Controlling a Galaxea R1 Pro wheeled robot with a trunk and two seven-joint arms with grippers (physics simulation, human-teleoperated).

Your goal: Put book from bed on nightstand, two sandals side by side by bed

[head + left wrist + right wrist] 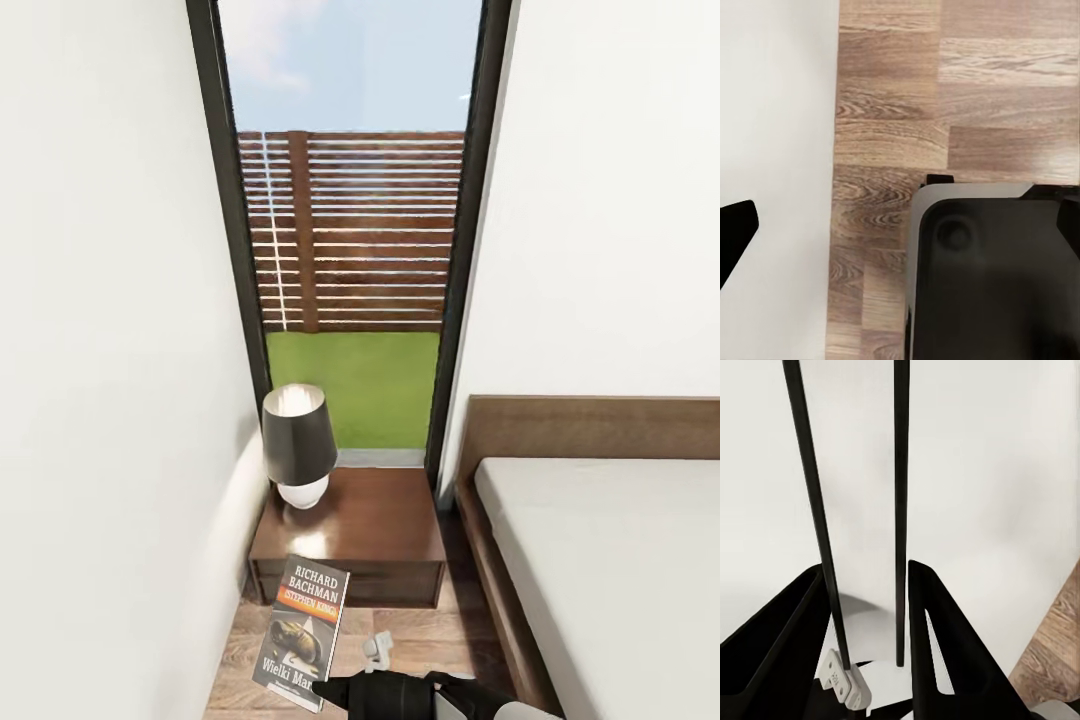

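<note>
My right gripper (330, 690) clasps the book (302, 632) upright before the nightstand (365, 525). I should carry it forward over the bare top, clear of the lamp (298, 445), then lay it flat.

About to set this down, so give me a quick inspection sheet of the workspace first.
Surface: nightstand top, bare patch in front of lamp.
Job's things: book upright in the air before the nightstand; bed to the right.
Clutter: lamp on the nightstand's back left corner.
Grippers: right gripper appears shut on the book; left gripper, state unclear, over the floor.
Cables: nothing seen.
Surroundings: window behind the nightstand, white walls.
</note>
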